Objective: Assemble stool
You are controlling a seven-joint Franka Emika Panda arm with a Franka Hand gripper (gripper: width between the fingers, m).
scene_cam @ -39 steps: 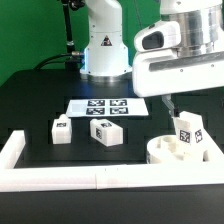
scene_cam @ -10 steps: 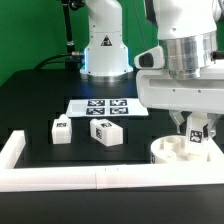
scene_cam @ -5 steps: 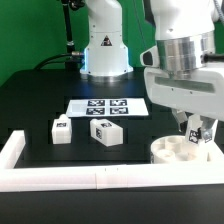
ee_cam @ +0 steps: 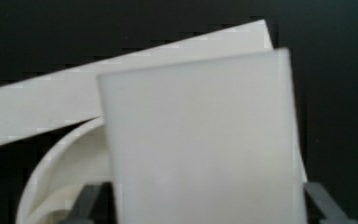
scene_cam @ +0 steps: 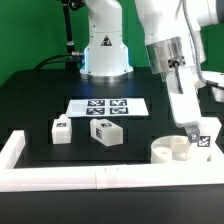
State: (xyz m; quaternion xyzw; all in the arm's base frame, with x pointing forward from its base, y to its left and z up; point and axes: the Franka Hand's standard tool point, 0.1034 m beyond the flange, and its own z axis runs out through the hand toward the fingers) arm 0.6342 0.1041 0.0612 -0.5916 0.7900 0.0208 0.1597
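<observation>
The round white seat (scene_cam: 170, 150) lies at the exterior view's right, against the front rail. My gripper (scene_cam: 199, 131) is tilted and shut on a white tagged leg (scene_cam: 205, 140), which it holds at the seat's right edge, low over the table. In the wrist view the leg (ee_cam: 202, 130) fills the middle between my two fingers (ee_cam: 91, 200), with the seat's curved rim (ee_cam: 55, 170) beside it. Two more tagged legs lie on the table to the left, a small one (scene_cam: 61, 131) and a larger one (scene_cam: 106, 131).
The marker board (scene_cam: 106, 106) lies flat behind the loose legs. A long white border rail (scene_cam: 60, 179) runs along the front and turns up at the left corner (scene_cam: 12, 147). The robot's base (scene_cam: 103, 50) stands at the back.
The arm has tilted and come lower, with the gripper turned. The held leg has moved from over the seat's middle to its right edge.
</observation>
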